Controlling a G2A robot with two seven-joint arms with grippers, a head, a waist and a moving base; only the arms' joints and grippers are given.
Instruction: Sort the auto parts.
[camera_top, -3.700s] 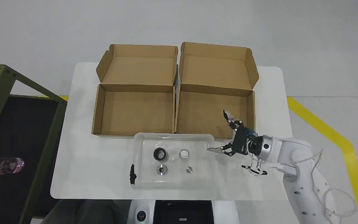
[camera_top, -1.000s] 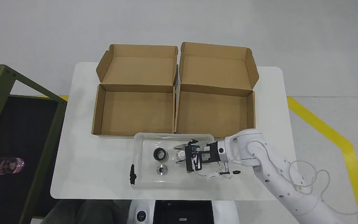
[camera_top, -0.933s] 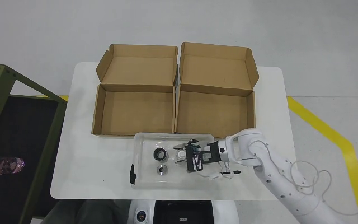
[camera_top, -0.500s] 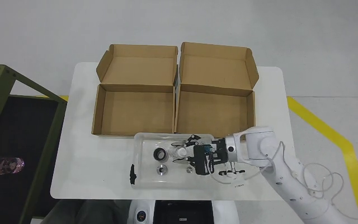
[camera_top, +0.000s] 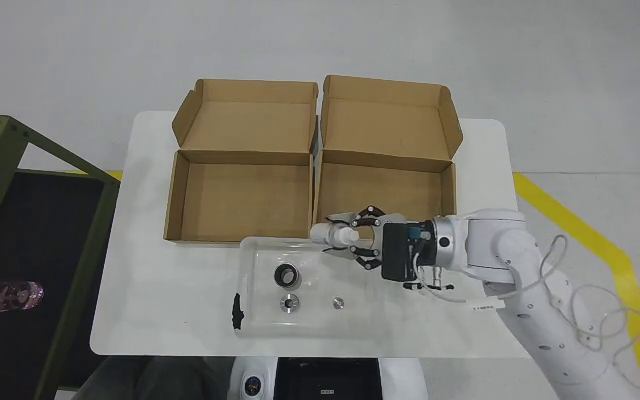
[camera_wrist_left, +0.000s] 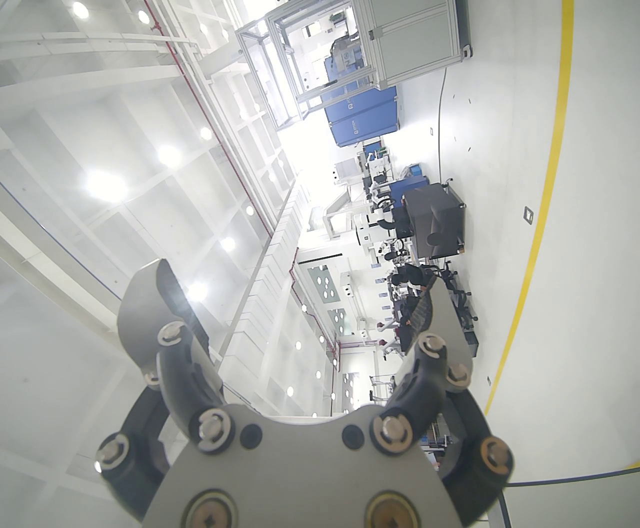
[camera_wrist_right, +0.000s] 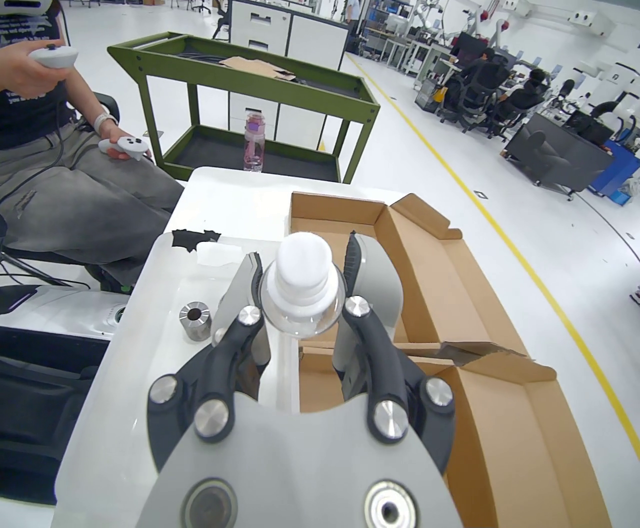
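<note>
Above the far rim of the clear tray (camera_top: 244, 292), one white stepped part (camera_top: 333, 233) is held in the right gripper (camera_top: 345, 233), jaws closed partway onto its flange. Just beyond the tray lies an open cardboard box (camera_top: 390, 205). Advised: the grip is kept firm, the box wall is cleared, and the part is lowered near the box floor before release. Inside the tray, a metal cylinder (camera_top: 289, 304) is left undisturbed.

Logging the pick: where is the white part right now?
Top view: the white part is held in the right gripper over the far rim of the clear tray, at the front wall of the right cardboard box.
</note>
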